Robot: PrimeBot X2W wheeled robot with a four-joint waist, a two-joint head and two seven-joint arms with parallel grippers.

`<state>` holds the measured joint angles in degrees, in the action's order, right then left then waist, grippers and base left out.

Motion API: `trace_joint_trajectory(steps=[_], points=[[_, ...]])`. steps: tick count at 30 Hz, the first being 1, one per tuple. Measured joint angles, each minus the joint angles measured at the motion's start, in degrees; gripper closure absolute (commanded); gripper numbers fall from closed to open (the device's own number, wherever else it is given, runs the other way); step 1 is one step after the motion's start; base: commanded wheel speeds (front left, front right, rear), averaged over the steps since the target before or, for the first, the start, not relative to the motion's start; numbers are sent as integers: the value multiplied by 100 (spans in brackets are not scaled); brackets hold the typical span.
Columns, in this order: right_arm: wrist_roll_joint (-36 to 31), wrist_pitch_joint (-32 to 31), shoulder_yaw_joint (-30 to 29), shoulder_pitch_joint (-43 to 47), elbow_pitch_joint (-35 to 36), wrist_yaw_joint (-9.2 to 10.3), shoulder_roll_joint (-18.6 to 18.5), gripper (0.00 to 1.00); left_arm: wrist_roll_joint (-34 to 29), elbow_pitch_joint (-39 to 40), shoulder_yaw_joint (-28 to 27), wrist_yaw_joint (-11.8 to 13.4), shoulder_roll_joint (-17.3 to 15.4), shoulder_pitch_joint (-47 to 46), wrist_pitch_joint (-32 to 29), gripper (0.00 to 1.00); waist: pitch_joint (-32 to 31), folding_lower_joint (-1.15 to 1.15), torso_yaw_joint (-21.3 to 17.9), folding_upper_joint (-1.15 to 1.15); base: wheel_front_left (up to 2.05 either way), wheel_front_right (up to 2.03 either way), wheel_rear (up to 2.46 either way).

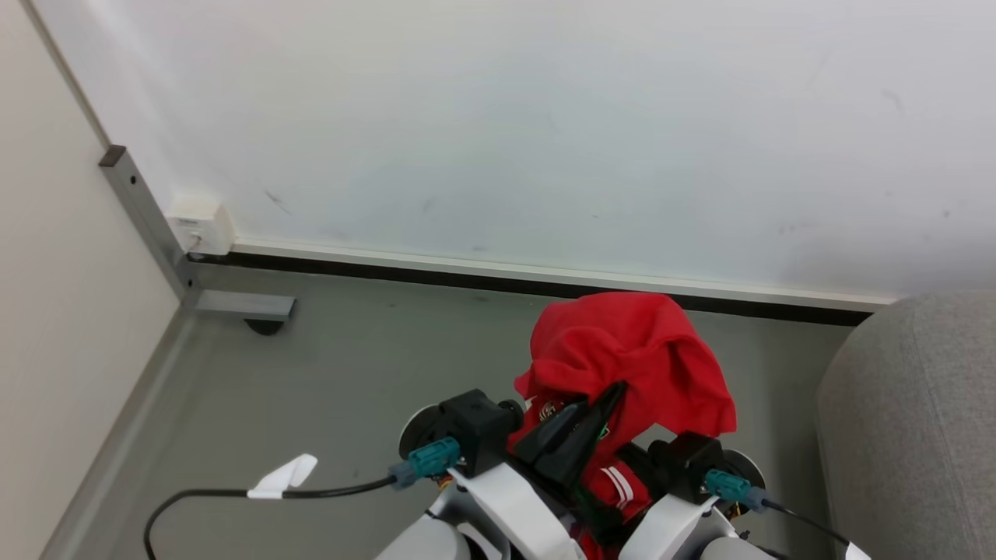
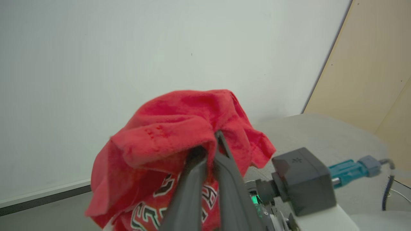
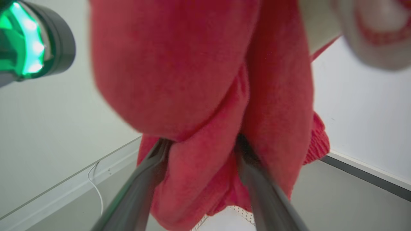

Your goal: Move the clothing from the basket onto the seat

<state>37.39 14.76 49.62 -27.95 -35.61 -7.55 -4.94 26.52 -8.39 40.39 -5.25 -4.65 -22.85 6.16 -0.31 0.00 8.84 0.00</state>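
**Left gripper** (image 1: 615,393): nearest item, low centre of the head view. Jaws are pressed together on a fold of the clothing (image 1: 630,350). In the left wrist view its two fingers (image 2: 224,166) meet with red fabric nipped between them.

**Right gripper** (image 3: 202,141): just beside the left one, under the same bundle. Jaws stand wide. Fabric sags between the two fingers (image 3: 257,183) and drapes over their tips, without being pinched.

**Clothing**: one soft red bundle, domed over both grippers and held up off the floor (image 1: 350,373).
- White stripe trim (image 1: 622,486) shows at its lower edge.
- Black-and-white lettering (image 2: 167,189) shows on the hanging part.
- It hangs to the left of the seat's rounded corner, apart from it and not on it.

**Cable** (image 1: 334,489): black, plugged into a teal connector (image 1: 434,457) at the left wrist. It trails toward the lower left over the floor and carries a white tape tag (image 1: 284,474).

**Seat** (image 1: 918,420): light grey upholstery with one rounded corner in sight, at the right edge of the head view.

**Floor**: grey and smooth, reaching the foot of the wall.

**Skirting** (image 1: 545,272): a white strip over a dark band, along the far edge of the floor.

**Socket box** (image 1: 201,222): white, at the left end of the skirting, touching a grey metal post (image 1: 144,206).

**Wall** (image 1: 545,117): farthest item, pale, lightly scuffed.
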Motion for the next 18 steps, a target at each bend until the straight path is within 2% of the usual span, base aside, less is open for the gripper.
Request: trace_joint_trajectory(steps=[1, 6, 18], points=[[0, 0, 0, 0, 0, 0, 0, 100, 0, 0, 0, 0, 0, 0, 0, 100, 0, 0, 0, 0, 0, 0, 0], [51, 21, -40, -29, -76, 0, 23, 100, 31, 31, -18, 58, -4, 57, -1, 100, -33, 0, 62, 0, 0, 0, 0], [-182, 27, -666, 205, 474, 0, -90, 100, 179, -167, -277, 204, -177, 70, 100, 100, 73, 0, -160, 0, 0, 0, 0]])
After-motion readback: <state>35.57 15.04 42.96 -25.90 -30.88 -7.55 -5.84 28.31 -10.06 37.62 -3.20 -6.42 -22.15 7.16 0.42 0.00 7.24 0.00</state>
